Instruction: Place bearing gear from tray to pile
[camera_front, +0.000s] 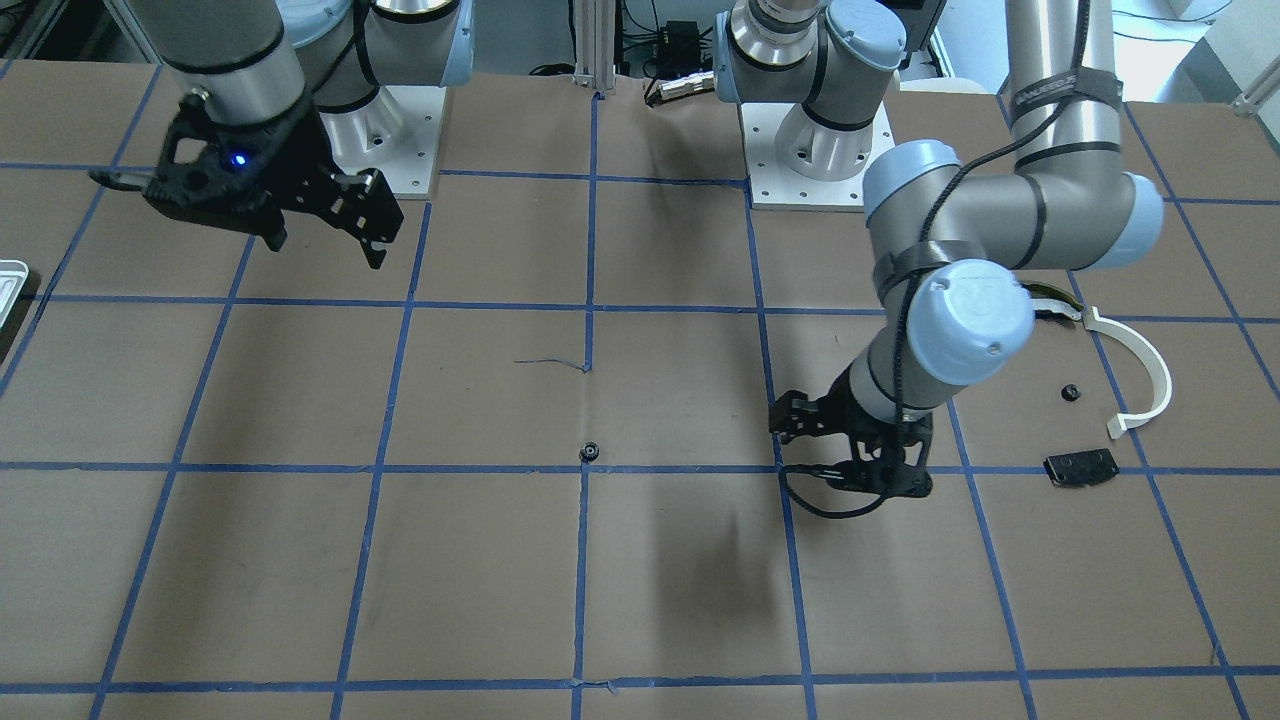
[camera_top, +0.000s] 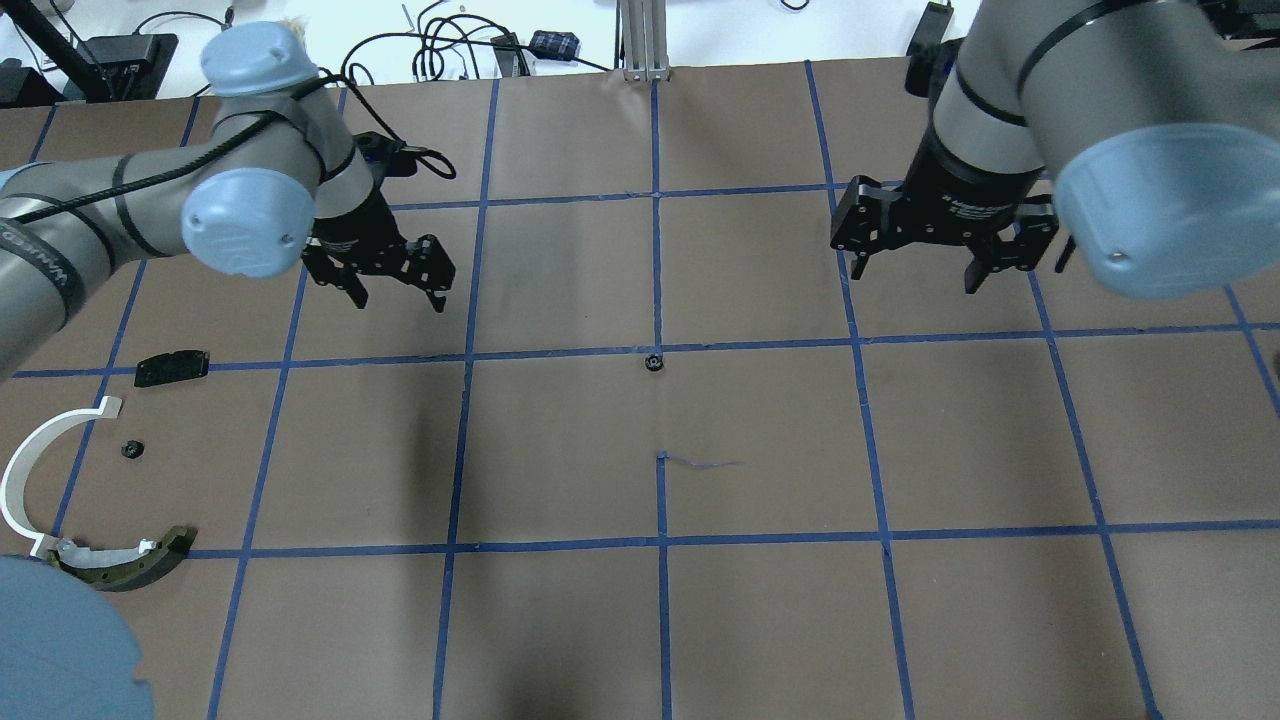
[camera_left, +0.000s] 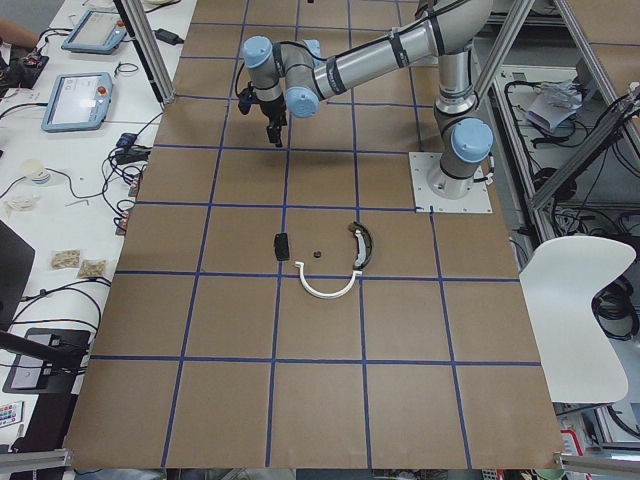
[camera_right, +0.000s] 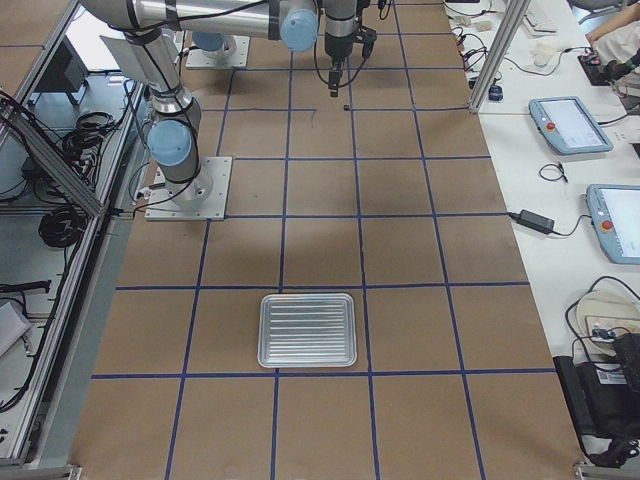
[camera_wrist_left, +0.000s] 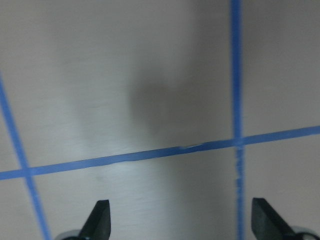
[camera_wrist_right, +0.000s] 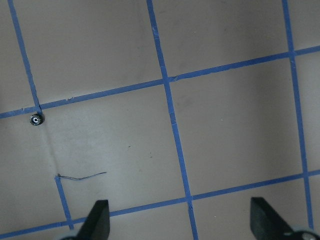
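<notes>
One small black bearing gear (camera_top: 652, 362) lies on a tape crossing at the table's middle; it also shows in the front view (camera_front: 588, 452) and the right wrist view (camera_wrist_right: 35, 119). A second gear (camera_top: 131, 449) lies in the pile, between the white arc strip (camera_top: 25, 480), the olive-and-black piece (camera_top: 130, 560) and the black plate (camera_top: 172, 367). The tray (camera_right: 308, 330) looks empty. My left gripper (camera_top: 397, 290) is open and empty, hovering between pile and middle gear. My right gripper (camera_top: 915, 275) is open and empty, to the right of the middle gear.
The table is brown paper with a blue tape grid. The tray's corner shows at the front view's left edge (camera_front: 10, 285). Both arm bases (camera_front: 815, 150) stand at the robot's side of the table. Tablets and cables lie on the operators' bench (camera_right: 570, 125).
</notes>
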